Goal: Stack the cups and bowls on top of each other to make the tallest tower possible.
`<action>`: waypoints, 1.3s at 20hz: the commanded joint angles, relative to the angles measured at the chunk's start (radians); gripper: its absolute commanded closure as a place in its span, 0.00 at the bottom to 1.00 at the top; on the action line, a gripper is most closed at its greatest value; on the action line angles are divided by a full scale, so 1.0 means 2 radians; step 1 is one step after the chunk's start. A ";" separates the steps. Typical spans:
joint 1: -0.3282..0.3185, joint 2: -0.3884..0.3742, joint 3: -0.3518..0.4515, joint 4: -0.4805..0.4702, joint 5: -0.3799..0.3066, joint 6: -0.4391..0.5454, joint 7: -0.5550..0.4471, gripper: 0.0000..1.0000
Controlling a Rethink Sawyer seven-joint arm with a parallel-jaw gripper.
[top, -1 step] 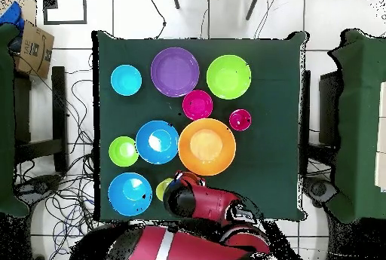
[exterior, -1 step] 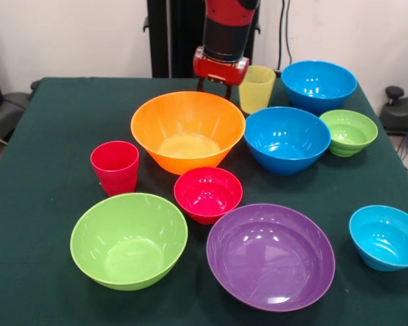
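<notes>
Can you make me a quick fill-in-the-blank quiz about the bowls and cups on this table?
1. The small red bowl sits between the orange bowl and the ____ bowl.
2. The number of blue bowls on the table is ____.
3. The gripper hangs behind the orange bowl, beside the ____ cup.
4. The red cup stands ____, open end up, not stacked on anything.

Missing words: purple; three; yellow; upright

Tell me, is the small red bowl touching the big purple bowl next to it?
Cannot tell. In the front view the small red bowl and purple bowl rims overlap; overhead they meet with no clear gap.
</notes>
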 commanded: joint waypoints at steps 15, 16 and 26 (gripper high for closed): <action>-0.022 -0.097 0.045 -0.018 0.010 0.167 0.026 0.00; -0.025 -0.106 0.047 -0.016 0.013 0.175 0.029 0.00; -0.025 -0.137 0.045 -0.014 0.018 0.193 0.054 0.00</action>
